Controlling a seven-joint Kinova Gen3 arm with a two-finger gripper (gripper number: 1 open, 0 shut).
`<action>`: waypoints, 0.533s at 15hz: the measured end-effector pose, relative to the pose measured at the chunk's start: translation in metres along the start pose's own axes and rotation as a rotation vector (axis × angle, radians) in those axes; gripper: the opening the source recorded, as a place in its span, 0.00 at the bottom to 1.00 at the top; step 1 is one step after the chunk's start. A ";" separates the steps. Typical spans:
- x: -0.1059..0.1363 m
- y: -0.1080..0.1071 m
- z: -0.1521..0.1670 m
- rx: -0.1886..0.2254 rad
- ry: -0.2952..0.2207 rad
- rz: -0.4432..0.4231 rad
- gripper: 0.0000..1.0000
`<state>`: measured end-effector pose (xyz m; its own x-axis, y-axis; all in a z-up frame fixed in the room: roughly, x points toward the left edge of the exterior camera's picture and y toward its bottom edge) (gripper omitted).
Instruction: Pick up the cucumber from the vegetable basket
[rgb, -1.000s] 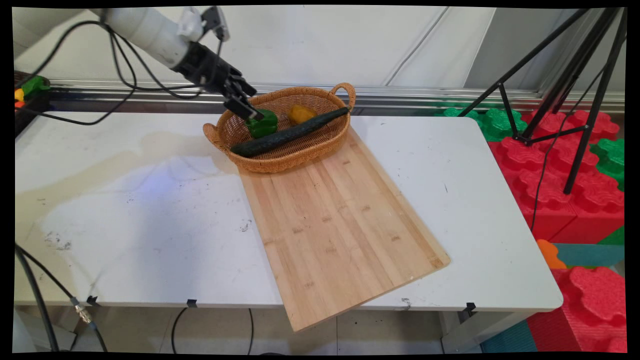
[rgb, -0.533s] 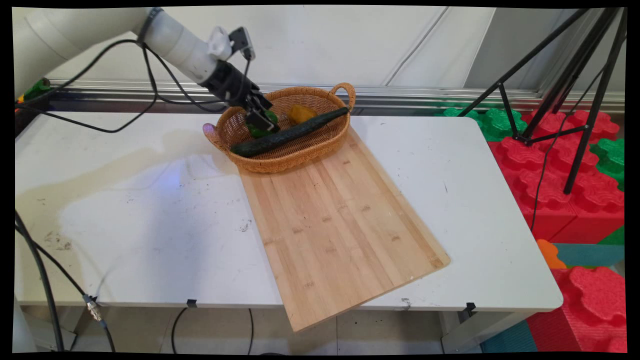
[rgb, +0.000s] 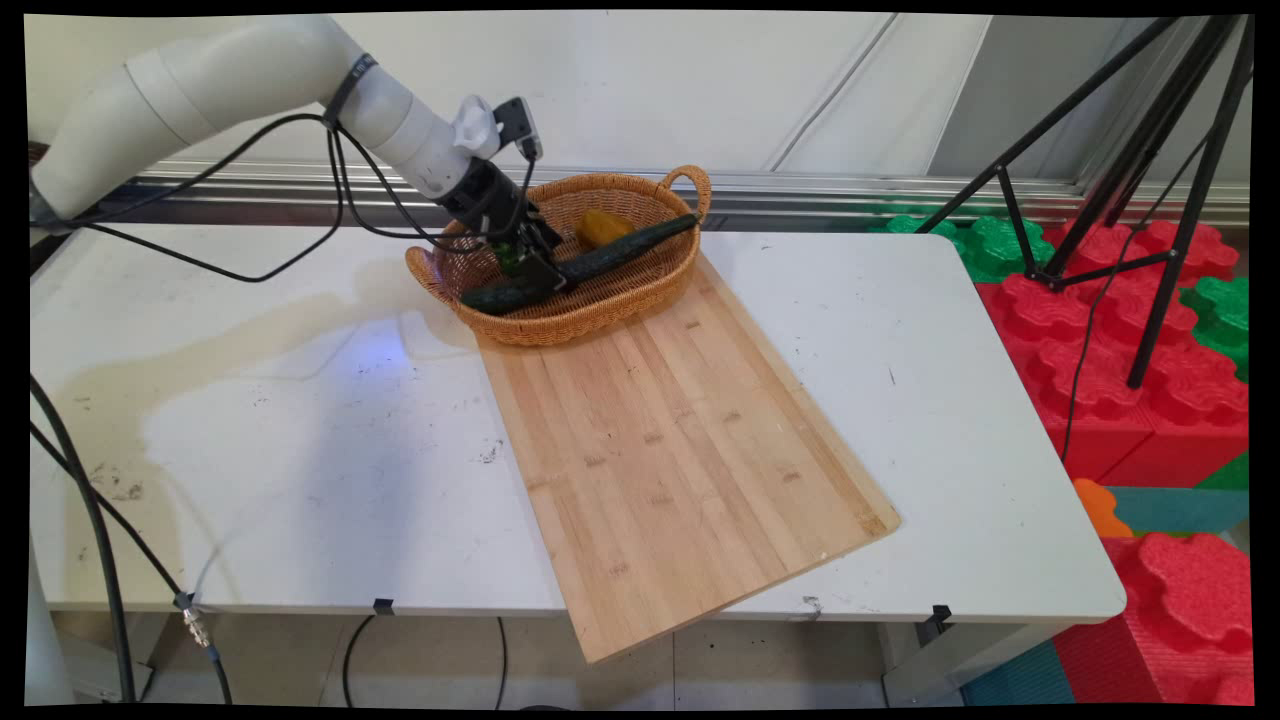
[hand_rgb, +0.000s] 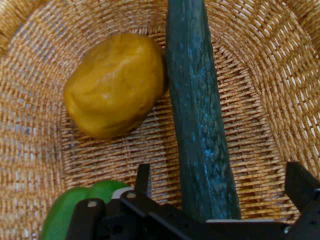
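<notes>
Since the earlier frame, tool (rgb: 535, 268) has descended into basket (rgb: 640, 290) at the surface's far edge; jaws spread wide astride cucumber (hand_rgb: 200, 120). Advise centring before closing, clear of green pepper (hand_rgb: 75, 210).

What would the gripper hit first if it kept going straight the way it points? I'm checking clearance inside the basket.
Most likely the cucumber, which lies between the open gripper's fingers; depth is unclear.
</notes>
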<state>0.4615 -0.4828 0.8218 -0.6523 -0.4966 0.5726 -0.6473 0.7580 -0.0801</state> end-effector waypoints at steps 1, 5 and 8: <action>0.000 0.000 0.004 -0.003 -0.002 0.001 1.00; 0.002 0.001 0.015 -0.011 -0.005 0.009 1.00; 0.002 0.001 0.020 -0.012 -0.005 0.013 0.00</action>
<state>0.4515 -0.4912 0.8064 -0.6629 -0.4888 0.5671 -0.6340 0.7694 -0.0779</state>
